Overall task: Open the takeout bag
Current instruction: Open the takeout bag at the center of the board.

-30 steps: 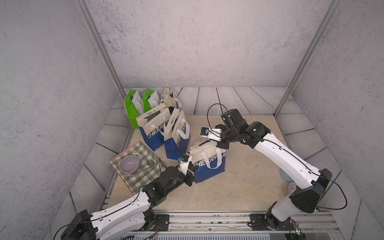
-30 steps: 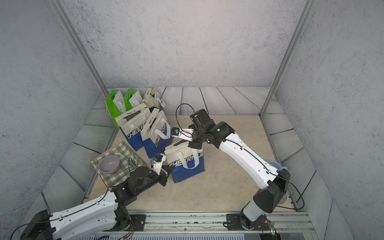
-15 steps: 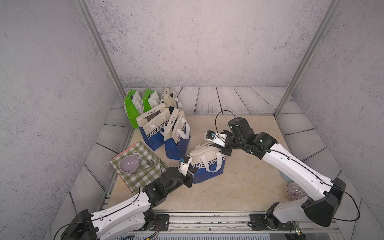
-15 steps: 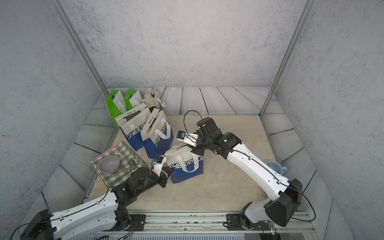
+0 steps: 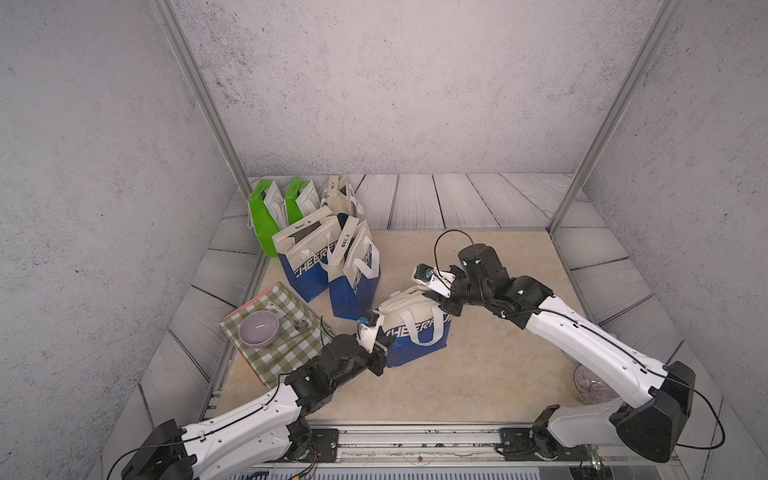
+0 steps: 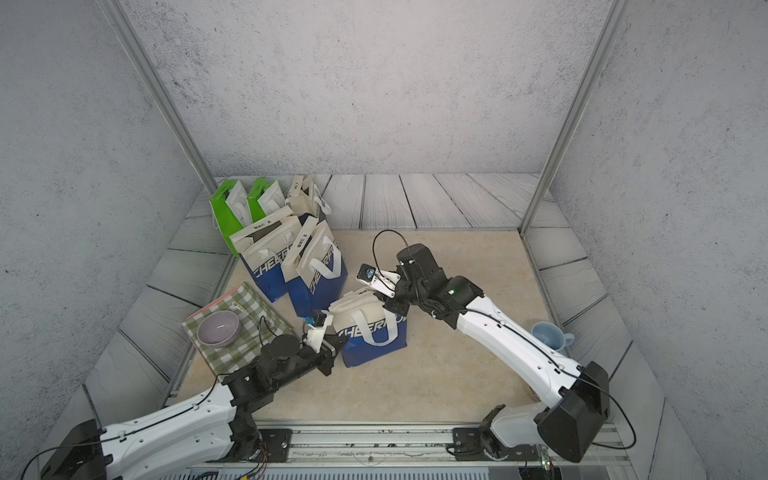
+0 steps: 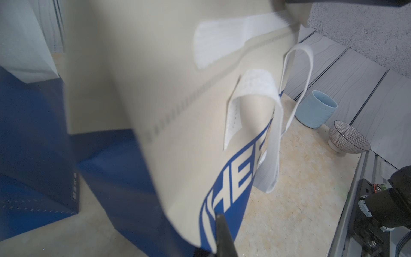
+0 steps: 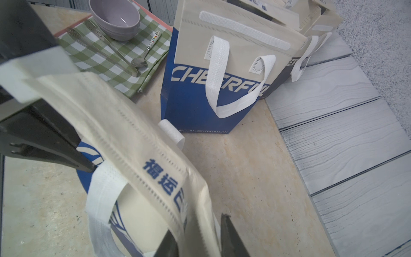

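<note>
- Near the middle of the table (image 5: 498, 365), near and right of two standing blue bags (image 5: 353, 291), the takeout bag (image 5: 415, 336) stands on its base; its cream top looks bunched together, so I judge the mouth not yet open.
- At the bag's near-left end the left gripper (image 5: 386, 340) is pinched tight on the bag's wall; that thin fabric could slide out of the pinch under a pull, and nothing would then brace the bag.
- At the far-right end the right gripper (image 8: 198, 241) has its jaws partly apart, with the cream rim (image 8: 155, 169) loose between them; if it draws away like this, the rim may drop back and the hook-and-loop strip (image 7: 233, 37) may stick shut again.
- A finger could also snag the white handle (image 8: 104, 200); dragging it would tip the light bag toward its neighbours or the checked cloth (image 5: 286, 353).
</note>
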`<state>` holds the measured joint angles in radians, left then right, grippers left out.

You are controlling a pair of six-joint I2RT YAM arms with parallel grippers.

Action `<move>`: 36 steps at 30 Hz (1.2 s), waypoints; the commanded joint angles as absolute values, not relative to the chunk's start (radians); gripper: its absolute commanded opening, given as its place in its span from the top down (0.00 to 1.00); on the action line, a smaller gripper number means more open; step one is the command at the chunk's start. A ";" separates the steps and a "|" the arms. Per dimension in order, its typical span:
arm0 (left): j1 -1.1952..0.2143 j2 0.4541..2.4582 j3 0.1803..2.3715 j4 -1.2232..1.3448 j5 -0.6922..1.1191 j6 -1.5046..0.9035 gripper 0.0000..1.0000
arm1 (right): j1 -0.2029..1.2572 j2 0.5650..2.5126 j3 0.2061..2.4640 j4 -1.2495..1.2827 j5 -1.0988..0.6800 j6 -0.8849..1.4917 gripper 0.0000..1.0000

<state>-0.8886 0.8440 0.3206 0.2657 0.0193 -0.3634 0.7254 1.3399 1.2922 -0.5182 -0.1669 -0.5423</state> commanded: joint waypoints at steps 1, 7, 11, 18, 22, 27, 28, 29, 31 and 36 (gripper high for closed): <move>-0.895 0.839 0.302 0.229 0.025 -0.360 1.00 | 0.720 1.319 1.275 -0.492 -0.120 -0.535 0.69; -0.893 0.842 0.301 0.234 0.026 -0.359 1.00 | 0.722 1.297 1.237 -0.493 -0.131 -0.542 0.77; -0.895 0.842 0.301 0.236 0.028 -0.360 1.00 | 0.724 1.290 1.222 -0.480 -0.138 -0.552 0.91; -0.894 0.826 0.300 0.221 0.023 -0.356 1.00 | 0.725 1.302 1.277 -0.496 -0.114 -0.564 1.00; -0.894 0.817 0.297 0.211 0.014 -0.355 1.00 | 0.723 1.333 1.369 -0.543 -0.060 -0.610 1.00; -0.893 0.811 0.297 0.209 0.017 -0.352 1.00 | 0.717 1.396 1.506 -0.627 -0.015 -0.682 1.00; -0.894 0.811 0.296 0.210 0.019 -0.350 1.00 | 0.714 1.409 1.528 -0.638 -0.008 -0.694 1.00; -0.893 0.811 0.298 0.208 0.023 -0.350 1.00 | 0.711 1.423 1.549 -0.649 -0.004 -0.709 1.00; -0.893 0.810 0.300 0.200 0.024 -0.351 1.00 | 0.699 1.448 1.584 -0.660 0.001 -0.733 1.00; -0.894 0.802 0.298 0.180 0.017 -0.350 1.00 | 0.681 1.489 1.670 -0.691 -0.019 -0.789 1.00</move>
